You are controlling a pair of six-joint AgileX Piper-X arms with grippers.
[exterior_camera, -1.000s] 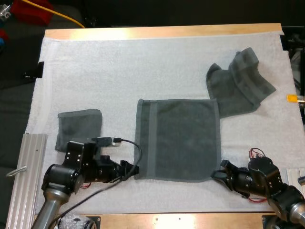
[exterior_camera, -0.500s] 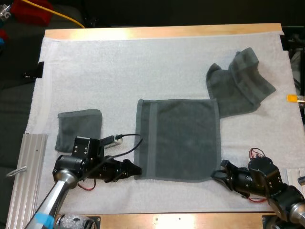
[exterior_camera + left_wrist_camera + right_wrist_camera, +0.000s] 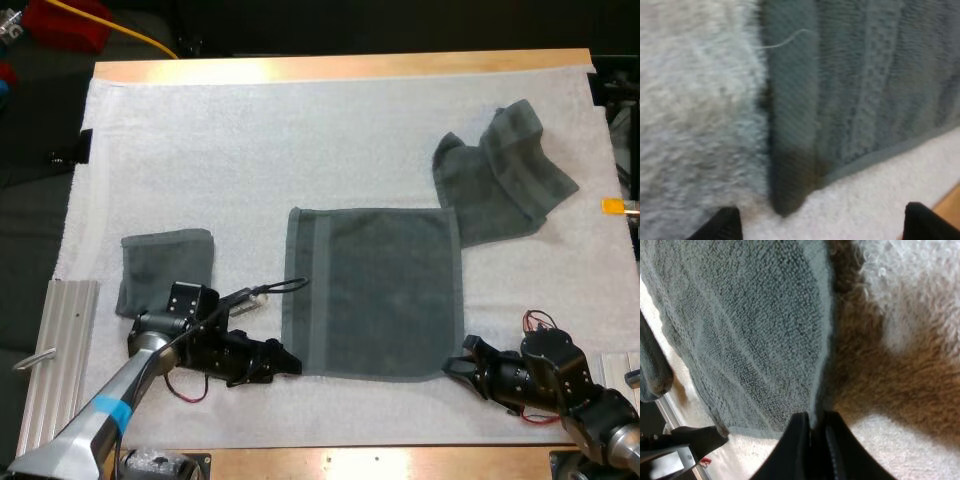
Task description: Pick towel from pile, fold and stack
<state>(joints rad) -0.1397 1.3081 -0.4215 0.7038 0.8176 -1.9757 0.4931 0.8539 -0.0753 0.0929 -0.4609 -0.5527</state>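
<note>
White mat [image 3: 300, 130]: flat towel [image 3: 380, 295] spread; R gripper [image 3: 452, 368] pinches its near corner; L gripper [image 3: 293, 365] fingers apart, prob. just off the other corner.

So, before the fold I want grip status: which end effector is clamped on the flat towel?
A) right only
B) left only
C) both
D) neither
A: the right end effector presses the near edge of the flat towel from both sides; the left end effector stands open at its corner.

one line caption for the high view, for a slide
Left gripper open at the spread towel's near corner, right gripper pinching the other; folded towel and crumpled towel lie on the mat.
</note>
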